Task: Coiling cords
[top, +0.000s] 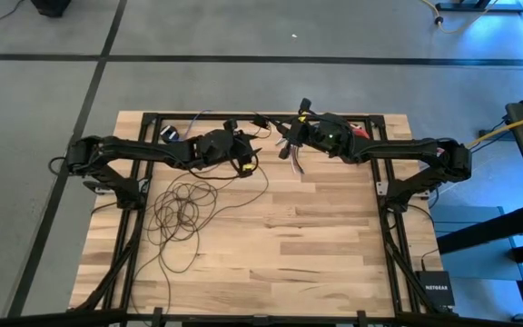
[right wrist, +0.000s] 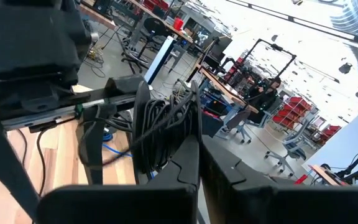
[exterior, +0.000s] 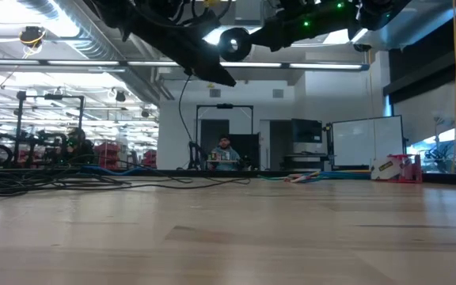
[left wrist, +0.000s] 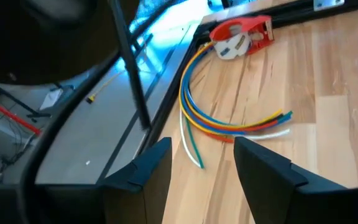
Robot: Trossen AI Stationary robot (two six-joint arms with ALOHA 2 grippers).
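The cord (top: pixel 182 213), thin, light and floppy, sprawls lower left; best taken near a loop. Left gripper (left wrist: pixel 201 163) gapes empty; right gripper (right wrist: pixel 194 134) clamps the rim of a spool wound with cord.

Bright overhead lights, blue glare, blurred foreground

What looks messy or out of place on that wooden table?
The thin dark cord sprawls in loose, tangled loops on the wooden table below the left arm, not coiled. The right gripper's fingers pinch the rim of a cord-wound spool aloft. Short multicoloured wires lie fanned out.
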